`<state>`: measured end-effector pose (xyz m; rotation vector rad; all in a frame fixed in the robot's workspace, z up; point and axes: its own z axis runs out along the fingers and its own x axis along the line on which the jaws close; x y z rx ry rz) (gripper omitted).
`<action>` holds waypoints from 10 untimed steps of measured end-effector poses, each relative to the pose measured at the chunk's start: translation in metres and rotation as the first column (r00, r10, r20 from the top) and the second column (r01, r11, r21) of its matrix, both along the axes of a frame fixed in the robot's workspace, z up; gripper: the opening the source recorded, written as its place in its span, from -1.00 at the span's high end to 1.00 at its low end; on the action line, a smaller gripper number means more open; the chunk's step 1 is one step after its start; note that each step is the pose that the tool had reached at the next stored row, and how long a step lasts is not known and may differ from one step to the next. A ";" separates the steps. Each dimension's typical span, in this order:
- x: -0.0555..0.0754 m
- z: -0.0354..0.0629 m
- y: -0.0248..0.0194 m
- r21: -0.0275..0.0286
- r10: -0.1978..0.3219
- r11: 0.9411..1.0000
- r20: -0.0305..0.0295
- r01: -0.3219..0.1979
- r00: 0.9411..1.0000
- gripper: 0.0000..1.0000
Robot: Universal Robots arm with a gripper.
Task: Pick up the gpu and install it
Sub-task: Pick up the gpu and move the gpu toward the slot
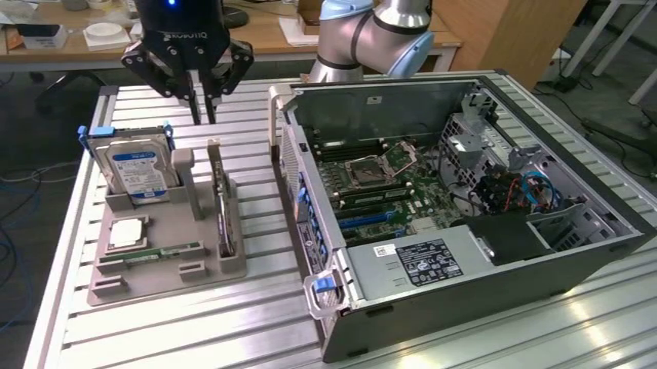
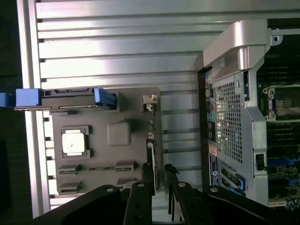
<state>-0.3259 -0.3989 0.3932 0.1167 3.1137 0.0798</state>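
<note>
The thin, flat, dark gpu card (image 1: 218, 198) stands on its edge in a slot of the grey plastic holder (image 1: 195, 270) on the ribbed metal table (image 1: 185, 330). I think it is light and stiff but easy to break, so its top edge, pinched on the two flat sides, looks like the best place to hold. The black pincer (image 1: 203, 115) hangs above the card's far end, not touching it, its fingers (image 1: 194, 104) open a little and holding nothing.
</note>
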 end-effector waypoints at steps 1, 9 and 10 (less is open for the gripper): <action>0.000 0.0000 0.0000 0.000 0.000 1.000 0.000 0.000 1.000 0.54; -0.001 -0.0005 -0.0006 0.000 0.056 0.998 0.000 -0.056 0.998 -0.06; -0.001 -0.0008 -0.0006 0.000 0.073 0.997 0.000 -0.073 0.997 -0.06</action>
